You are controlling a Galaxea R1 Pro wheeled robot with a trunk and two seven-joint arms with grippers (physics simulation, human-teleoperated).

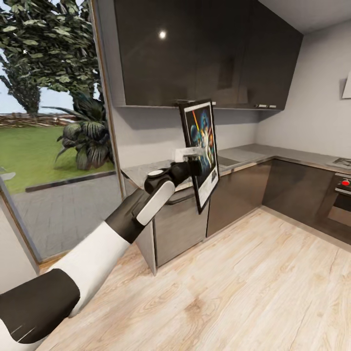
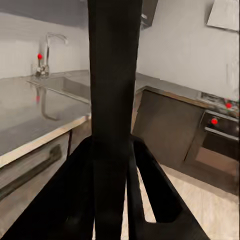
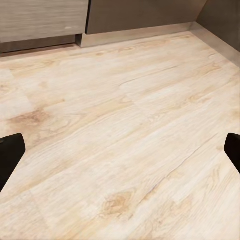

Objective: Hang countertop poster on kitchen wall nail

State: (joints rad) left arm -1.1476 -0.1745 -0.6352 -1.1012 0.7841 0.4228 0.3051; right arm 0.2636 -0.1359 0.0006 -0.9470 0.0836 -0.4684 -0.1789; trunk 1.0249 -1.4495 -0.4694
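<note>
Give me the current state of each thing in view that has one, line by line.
Black-framed Star Wars poster: lifted off the countertop, held in the air, roughly upright and slightly tilted.
Left pincer: shut on the poster's frame edge.
Right pincer: open, empty, pointed at the light wood floor.
Grey glossy countertop: poster no longer on it.
Chrome tap: no water visible.
Dark upper cabinets: doors closed.
</note>
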